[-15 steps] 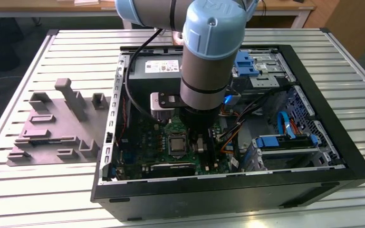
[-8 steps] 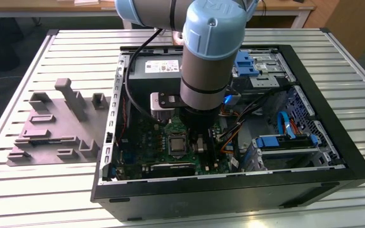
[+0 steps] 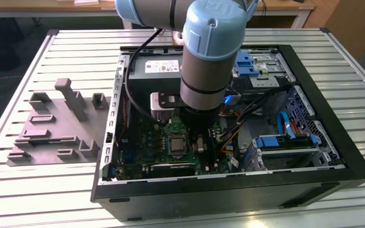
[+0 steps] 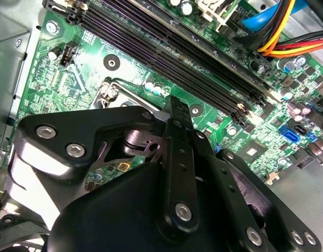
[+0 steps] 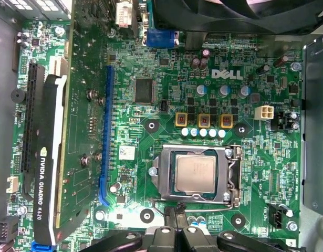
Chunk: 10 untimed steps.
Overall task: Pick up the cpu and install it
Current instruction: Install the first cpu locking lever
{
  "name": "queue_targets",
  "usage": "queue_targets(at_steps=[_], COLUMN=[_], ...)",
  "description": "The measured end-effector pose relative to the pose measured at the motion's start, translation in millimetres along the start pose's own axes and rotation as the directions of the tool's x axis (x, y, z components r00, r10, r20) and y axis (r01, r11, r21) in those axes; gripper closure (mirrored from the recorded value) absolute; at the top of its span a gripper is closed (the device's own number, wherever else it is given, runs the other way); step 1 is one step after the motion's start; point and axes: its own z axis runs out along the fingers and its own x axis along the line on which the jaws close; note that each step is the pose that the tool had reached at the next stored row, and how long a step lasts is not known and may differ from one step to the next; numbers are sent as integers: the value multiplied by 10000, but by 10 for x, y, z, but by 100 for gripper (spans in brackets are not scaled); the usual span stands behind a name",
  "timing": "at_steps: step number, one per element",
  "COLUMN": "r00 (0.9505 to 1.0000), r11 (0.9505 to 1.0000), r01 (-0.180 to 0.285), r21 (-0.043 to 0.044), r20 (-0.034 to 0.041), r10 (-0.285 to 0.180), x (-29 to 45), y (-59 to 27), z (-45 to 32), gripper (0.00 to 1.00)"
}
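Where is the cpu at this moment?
The cpu lies flat inside the metal-framed socket on the green motherboard, as the first wrist view shows. In the exterior view it sits in the open computer case, just below the arm.

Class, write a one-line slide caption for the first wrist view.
Gripper poised beside the metal socket, where the cpu already sits on the green motherboard.

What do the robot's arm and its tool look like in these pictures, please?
In the exterior view the arm is a thick grey metal tube with rounded light-blue joint caps and a black band lower down. A black cable runs along it. In the second wrist view the tool is matte black, built of flat linked bars joined by round silver bolts and tapering to narrow tips.
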Motion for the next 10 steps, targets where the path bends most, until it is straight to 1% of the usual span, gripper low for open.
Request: queue_targets(at_steps=[2,4,5,10], r00=[10000,10000,10000,10000], r11=[10000,10000,10000,10000], r01=[0,1,1,1], r21=[0,2,0,0], r20=[4,46,19,19], r10=[0,-1,-1,-1], x=[0,1,37,37], y=[0,0,1,0], z=[0,0,5,22], gripper=[89,89,89,89])
